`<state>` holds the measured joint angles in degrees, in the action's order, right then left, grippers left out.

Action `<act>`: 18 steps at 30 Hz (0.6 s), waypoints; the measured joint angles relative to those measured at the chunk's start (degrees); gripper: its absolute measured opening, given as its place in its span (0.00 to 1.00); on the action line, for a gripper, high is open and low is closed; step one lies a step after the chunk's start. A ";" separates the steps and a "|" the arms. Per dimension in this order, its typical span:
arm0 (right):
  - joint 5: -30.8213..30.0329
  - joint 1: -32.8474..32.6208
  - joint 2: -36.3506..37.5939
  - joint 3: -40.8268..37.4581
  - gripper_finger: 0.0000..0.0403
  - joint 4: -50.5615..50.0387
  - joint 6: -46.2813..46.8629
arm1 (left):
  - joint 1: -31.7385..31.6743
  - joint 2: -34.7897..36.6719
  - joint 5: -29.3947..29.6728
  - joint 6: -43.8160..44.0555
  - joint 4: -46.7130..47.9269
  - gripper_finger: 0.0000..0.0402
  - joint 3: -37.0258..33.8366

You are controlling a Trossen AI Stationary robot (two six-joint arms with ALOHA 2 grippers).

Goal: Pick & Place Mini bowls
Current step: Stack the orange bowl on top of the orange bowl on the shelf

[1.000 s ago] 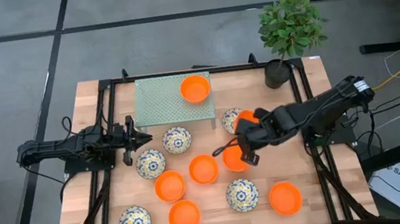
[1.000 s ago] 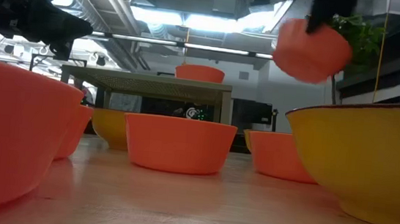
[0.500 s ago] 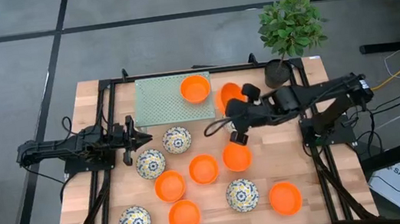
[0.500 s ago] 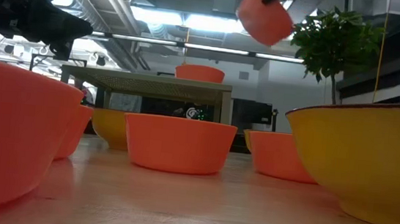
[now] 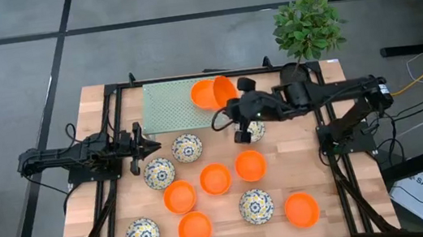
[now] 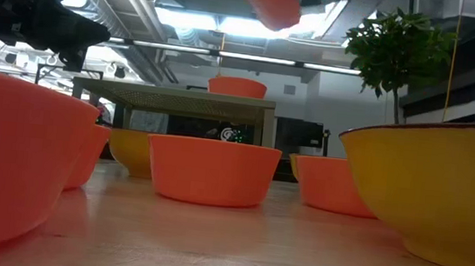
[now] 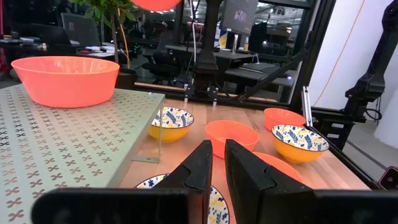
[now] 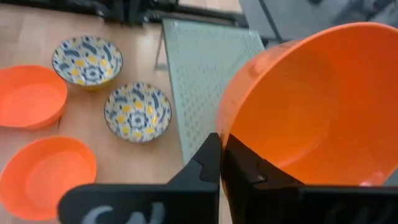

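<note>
My right gripper is shut on a plain orange mini bowl, held high over the right edge of the green perforated platform. In the low view that bowl hangs well above everything else. A second orange bowl stands on the platform beside it. Several more orange bowls, such as, and floral ones, such as, stand on the wooden table. My left gripper waits at the table's left, shut and touching nothing. My right gripper pinches the orange bowl by its rim, with one finger inside the bowl and one outside against its wall. The bowl is lifted clear of table and platform. It is tilted, its open side turned toward the wrist camera.
A dark pot with a leafy plant stands at the far right corner, close behind my right arm. A floral bowl lies just under the right gripper. The platform's left part is bare. Black frame rails run along the table's sides.
My right gripper has carried the orange bowl up and toward the table's far left, from beside the floral bowl at centre right to the platform's right edge. The bowl has risen in the low view. The floral bowl it covered now shows.
</note>
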<state>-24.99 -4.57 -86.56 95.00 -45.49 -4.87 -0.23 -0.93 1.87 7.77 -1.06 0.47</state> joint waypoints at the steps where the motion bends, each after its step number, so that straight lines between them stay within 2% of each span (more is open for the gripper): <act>1: 0.78 0.40 0.00 0.00 0.02 0.91 -1.17 | 0.02 -0.02 0.00 0.00 0.00 0.09 0.00; 11: 8.19 4.45 0.00 0.00 0.02 4.97 -7.90 | 0.02 -0.02 0.02 0.00 0.00 0.09 0.00; 18: 10.25 6.67 -0.96 0.00 0.02 5.07 -14.28 | 0.00 0.00 0.00 0.00 0.00 0.09 0.02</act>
<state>-14.74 2.11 -87.52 95.00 -40.42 -19.14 -0.22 -0.93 1.87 7.77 -1.06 0.49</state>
